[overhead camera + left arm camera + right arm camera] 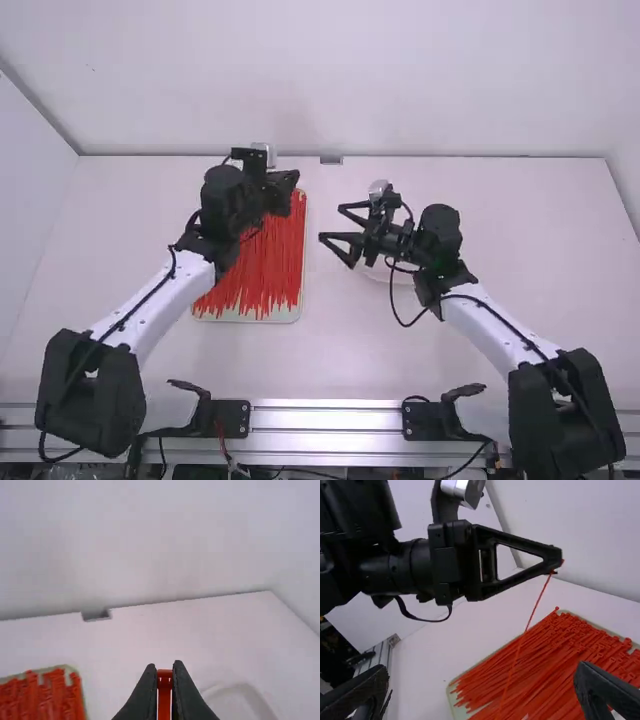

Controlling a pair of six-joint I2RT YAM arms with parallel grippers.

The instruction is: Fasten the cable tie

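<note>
Left gripper (pixel 164 671): clenched on a single red cable tie (pixel 532 615). It grips the tie at the upper end, where a squarish red block, apparently the head, sits between the pads.

In the right wrist view the tie hangs from these fingertips as one thin strand. Its long axis slants downward toward the heap below. The pictures do not show whether its lower end is free of the heap or resting in it.

Right gripper (pixel 335 224): released, jaws spread wide, holding nothing. It stands just right of the table's middle and faces across toward the left gripper.

Governing relation: the held tie lies to the left of the right gripper, at about its own height. The strand crosses the line of the open jaws rather than running along it. The right arm is the free one and is near the hanging tail. Judgement: the next move is for it to take the loose end so the tail can be fed into the head. The strand is thin and flexible and will likely swing if knocked.

Containers:
- A pale flat tray (pixel 250 318) lies under the left gripper. It carries a dense pile of red cable ties (pixel 265 265) laid roughly parallel, running away from the arm bases.
- A shallow whitish dish (pixel 240 697) sits beside the tray on the right. Its contents cannot be made out.

Task status: fastening not begun, no loop formed.
</note>
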